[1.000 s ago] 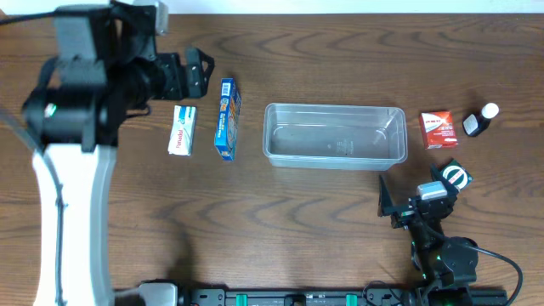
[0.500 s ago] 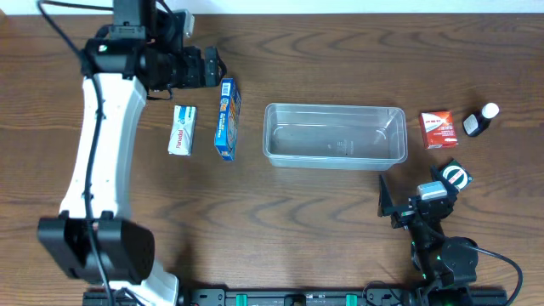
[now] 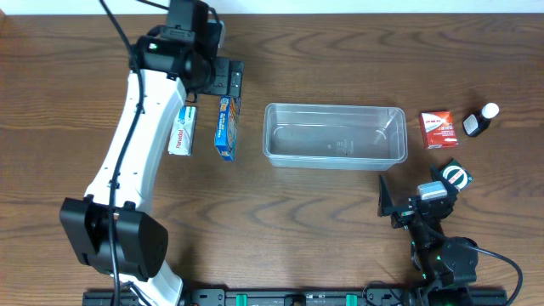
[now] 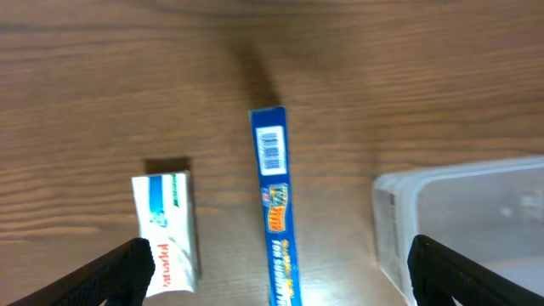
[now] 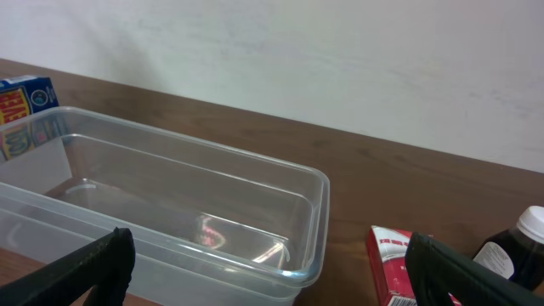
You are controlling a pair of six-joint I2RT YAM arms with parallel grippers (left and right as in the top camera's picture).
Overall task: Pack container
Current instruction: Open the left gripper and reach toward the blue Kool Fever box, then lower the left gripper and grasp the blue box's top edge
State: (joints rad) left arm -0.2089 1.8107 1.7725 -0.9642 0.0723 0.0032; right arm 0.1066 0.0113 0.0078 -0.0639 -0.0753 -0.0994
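Note:
The clear plastic container (image 3: 334, 153) lies empty at the table's middle; it also shows in the left wrist view (image 4: 463, 221) and the right wrist view (image 5: 316, 223). A blue box (image 3: 226, 127) stands on edge to its left, with a white box (image 3: 181, 132) further left. My left gripper (image 3: 229, 81) is open and empty above the blue box's far end; in its wrist view the blue box (image 4: 273, 195) lies between the open fingers (image 4: 280, 285), with the white box (image 4: 166, 225) beside it. My right gripper (image 3: 393, 204) is open and empty, well above the table, in front of the container's right end.
A red box (image 3: 439, 129) and a dark bottle with a white cap (image 3: 480, 121) stand right of the container. Both show in the right wrist view, the red box (image 5: 395, 263) and the bottle (image 5: 514, 246). A white wall is behind the table.
My left arm has come down and a little right to above the blue box's far end. The right arm and all objects have not moved.

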